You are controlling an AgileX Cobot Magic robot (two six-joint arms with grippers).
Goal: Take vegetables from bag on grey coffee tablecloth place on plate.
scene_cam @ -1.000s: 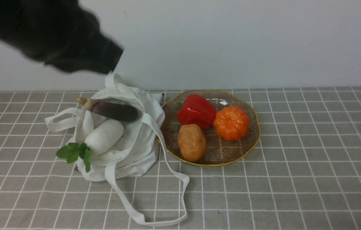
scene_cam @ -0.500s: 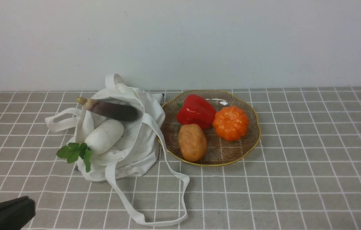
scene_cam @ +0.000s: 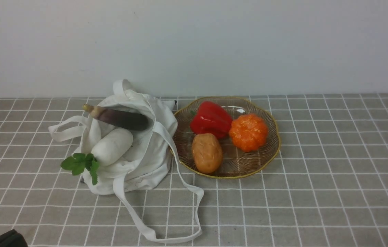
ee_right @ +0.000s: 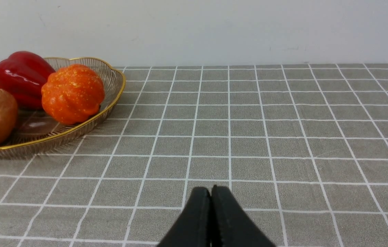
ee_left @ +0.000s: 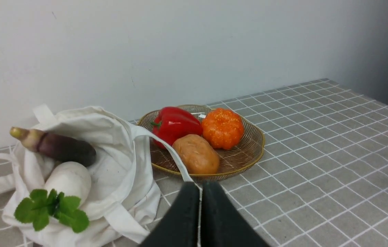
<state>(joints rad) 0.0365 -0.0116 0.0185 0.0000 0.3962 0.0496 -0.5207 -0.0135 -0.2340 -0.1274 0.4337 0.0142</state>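
Left of the plate: radish and eggplant on tote bag; pepper already on plate

On the plate [scene_cam: 238, 164], a clear ribbed glass dish with a wavy gold rim: red bell pepper [scene_cam: 211, 119] toward the back, orange pumpkin [scene_cam: 248, 132] to the pepper's right, brown potato [scene_cam: 207, 153] in front of the pepper. Left of the plate, an off-white tote bag [scene_cam: 156, 164], slumped, opening facing up and toward the near left. Dark purple eggplant [scene_cam: 121, 118] lies across the bag's opening, farther from the plate's front than the radish, pale stem end pointing away from the plate. White radish [scene_cam: 112, 146] nearer the robot than the eggplant, also on the bag cloth, green leaves [scene_cam: 82, 165] hanging over the bag's edge, away from the plate. Long strap [scene_cam: 149, 233] runs from the bag past the plate's left edge, loops on the tablecloth nearer the robot than the plate. Plate and bag both on the grey tablecloth [scene_cam: 334, 178] with white grid. Left gripper [ee_left: 200, 188] shut, fingertips together, holding nothing. Right gripper [ee_right: 211, 192] also shut, nothing held, pointed at cloth right of the plate.
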